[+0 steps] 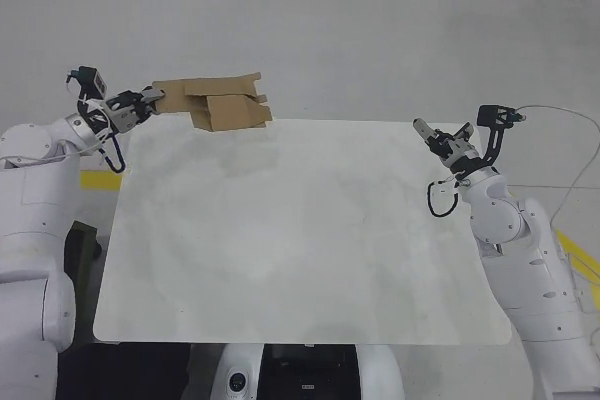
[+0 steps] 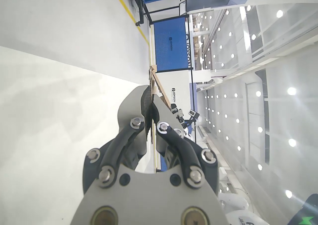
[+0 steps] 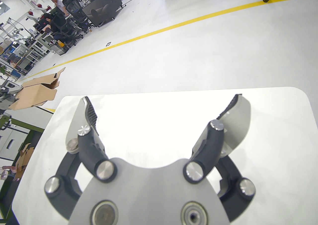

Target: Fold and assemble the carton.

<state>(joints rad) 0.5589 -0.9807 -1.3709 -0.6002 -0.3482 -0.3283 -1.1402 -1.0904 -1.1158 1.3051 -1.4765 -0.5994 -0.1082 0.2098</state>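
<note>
Mid-air: carton [image 1: 223, 106] in closed left hand [image 1: 159, 95]

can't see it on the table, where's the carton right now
In the top view the carton is clamped in the left gripper at the far left corner of the table, mostly beyond the far edge.

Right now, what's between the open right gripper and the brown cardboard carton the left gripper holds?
Nothing. In the top view, bare white tabletop stretches between the right gripper and the brown cardboard carton.
</note>
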